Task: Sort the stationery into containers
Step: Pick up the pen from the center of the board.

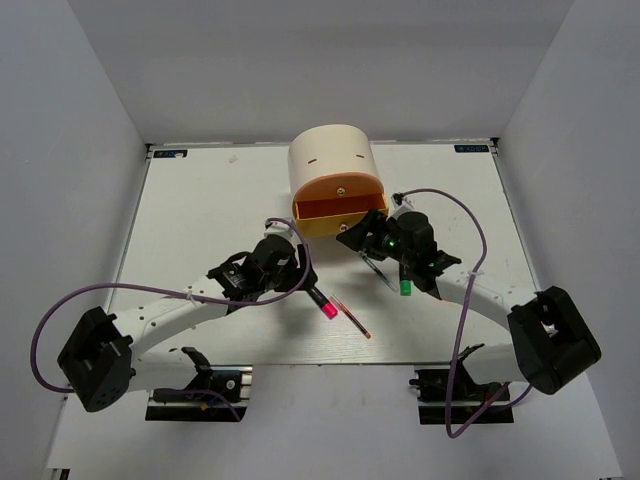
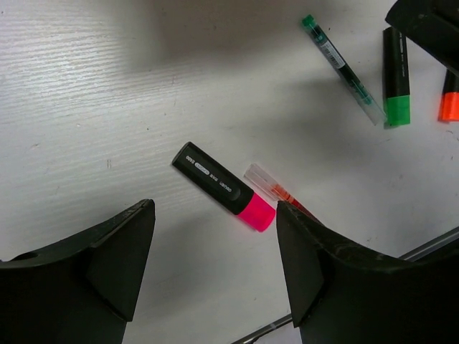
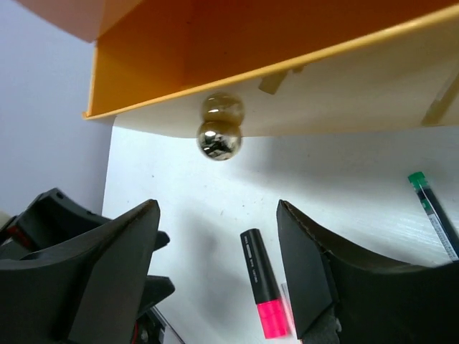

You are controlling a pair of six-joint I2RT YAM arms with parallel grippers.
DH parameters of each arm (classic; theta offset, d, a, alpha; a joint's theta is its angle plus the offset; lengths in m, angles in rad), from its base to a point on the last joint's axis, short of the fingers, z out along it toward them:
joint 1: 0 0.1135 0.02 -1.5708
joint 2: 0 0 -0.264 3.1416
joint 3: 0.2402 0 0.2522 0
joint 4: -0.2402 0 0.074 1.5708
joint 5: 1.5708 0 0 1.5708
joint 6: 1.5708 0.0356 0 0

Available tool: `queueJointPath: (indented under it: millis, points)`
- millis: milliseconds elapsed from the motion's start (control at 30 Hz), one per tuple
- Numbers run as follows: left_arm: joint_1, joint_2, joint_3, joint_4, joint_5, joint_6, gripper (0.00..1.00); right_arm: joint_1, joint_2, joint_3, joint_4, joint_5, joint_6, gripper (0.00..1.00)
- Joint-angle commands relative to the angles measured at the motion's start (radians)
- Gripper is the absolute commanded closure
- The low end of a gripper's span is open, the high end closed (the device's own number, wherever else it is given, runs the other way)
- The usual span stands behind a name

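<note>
The cream cabinet [image 1: 333,160] stands at the back, its orange lower drawer [image 1: 340,224] pulled out. From the right wrist view, the drawer [image 3: 287,43] and its round metal knob [image 3: 219,137] sit just ahead of my open, empty right gripper [image 3: 215,265] [image 1: 357,236]. A pink highlighter [image 2: 222,188] [image 1: 321,304] and a red pen [image 2: 276,192] lie on the table just ahead of my open left gripper [image 2: 215,265] [image 1: 300,279]. Farther off lie a green-capped pen [image 2: 343,69], a green highlighter [image 2: 396,79] [image 1: 404,285] and an orange highlighter [image 2: 449,100].
The white table [image 1: 200,220] is boxed in by grey walls on three sides. The two arms meet close together in front of the cabinet. A metal rail [image 2: 430,247] runs along the table's near edge.
</note>
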Motion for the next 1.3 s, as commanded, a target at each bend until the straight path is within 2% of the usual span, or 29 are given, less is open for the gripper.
queueJointPath:
  millis: [0,100,233,300,400,433,600,667,700,733,767,800,900,967,1000,1100,1267]
  points:
    - [-0.013,-0.010,0.034,-0.002,0.014,0.015,0.23,0.000,-0.061,-0.014,0.024,-0.008,-0.065,0.28]
    - [-0.022,-0.001,0.044,-0.022,0.004,0.043,0.24,-0.004,-0.105,-0.018,0.010,-0.014,-0.134,0.36]
    - [-0.023,-0.011,0.054,-0.060,0.004,0.064,0.26,-0.015,-0.167,-0.031,-0.005,-0.060,-0.229,0.57]
    - [-0.023,-0.011,0.054,-0.060,-0.005,0.055,0.27,-0.021,-0.200,-0.037,0.003,-0.100,-0.310,0.63]
    - [-0.032,-0.034,0.044,-0.069,-0.016,-0.002,0.28,-0.027,-0.225,-0.041,-0.016,-0.152,-0.433,0.83]
    - [-0.032,-0.044,0.035,-0.069,-0.016,-0.014,0.29,-0.032,-0.227,-0.033,-0.048,-0.150,-0.454,0.99]
    - [-0.032,-0.062,0.026,-0.078,-0.039,-0.097,0.36,-0.064,-0.181,0.053,-0.245,-0.204,-0.573,1.00]
    - [-0.032,-0.062,0.026,-0.101,-0.066,-0.138,0.41,-0.078,-0.174,0.073,-0.267,-0.187,-0.600,1.00]
    - [-0.032,-0.062,0.026,-0.117,-0.078,-0.213,0.46,-0.083,-0.182,0.074,-0.270,-0.184,-0.625,1.00]
    - [-0.032,-0.050,0.026,-0.127,-0.091,-0.249,0.46,-0.092,-0.181,0.075,-0.269,-0.178,-0.631,1.00]
    - [-0.032,-0.050,0.026,-0.128,-0.101,-0.281,0.46,-0.098,-0.190,0.071,-0.270,-0.175,-0.640,0.70]
    - [-0.032,-0.038,0.026,-0.128,-0.102,-0.307,0.46,-0.104,-0.194,0.073,-0.272,-0.158,-0.645,0.63]
    - [-0.032,0.021,0.044,-0.161,-0.115,-0.391,0.46,-0.132,-0.201,0.068,-0.276,-0.151,-0.685,0.52]
    - [-0.032,0.070,0.092,-0.203,-0.126,-0.456,0.45,-0.147,-0.202,0.064,-0.280,-0.137,-0.697,0.52]
    - [-0.032,0.125,0.122,-0.244,-0.126,-0.476,0.45,-0.158,-0.204,0.062,-0.284,-0.125,-0.697,0.58]
    - [-0.053,0.209,0.193,-0.322,-0.117,-0.557,0.45,-0.193,-0.227,0.044,-0.306,-0.106,-0.705,0.69]
    - [-0.072,0.337,0.288,-0.430,-0.138,-0.602,0.36,-0.219,-0.305,-0.037,-0.274,-0.108,-0.717,0.69]
